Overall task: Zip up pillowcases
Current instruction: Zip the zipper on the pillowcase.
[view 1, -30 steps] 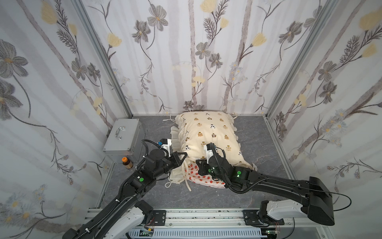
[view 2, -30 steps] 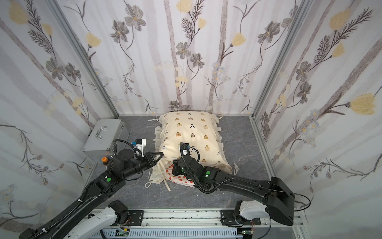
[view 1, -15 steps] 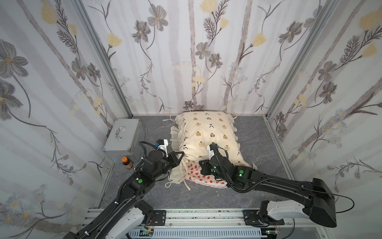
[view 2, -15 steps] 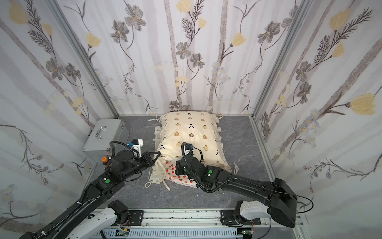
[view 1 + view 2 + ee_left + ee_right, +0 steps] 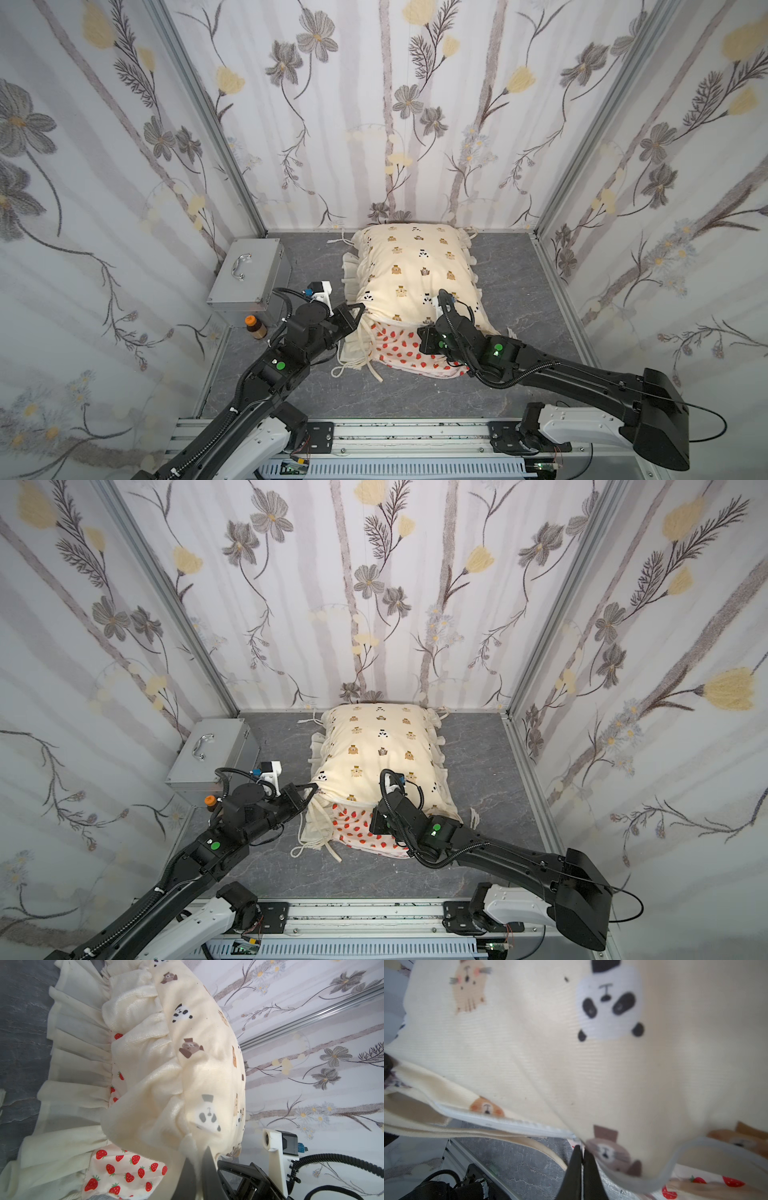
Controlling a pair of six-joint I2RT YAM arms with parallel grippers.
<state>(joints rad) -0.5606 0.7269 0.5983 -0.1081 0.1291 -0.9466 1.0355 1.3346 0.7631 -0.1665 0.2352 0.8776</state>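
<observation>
The bear pillowcase point(image 5: 415, 266) lies mid-table, far edge at the back wall point(image 5: 395, 124), atop the strawberry pillowcase point(image 5: 399, 351), which pokes out at the near edge. The left gripper point(image 5: 198, 1165) is pinched on the bear pillowcase's ruffled near-left corner. The right gripper point(image 5: 581, 1153) is squeezed tight at the end of the white zipper point(image 5: 508, 1123); what it pinches I can't tell. Bare grey table point(image 5: 519, 291) lies right and in front; a metal case point(image 5: 249, 274) and brown bottle point(image 5: 254, 327) crowd the left wall point(image 5: 104, 208).
</observation>
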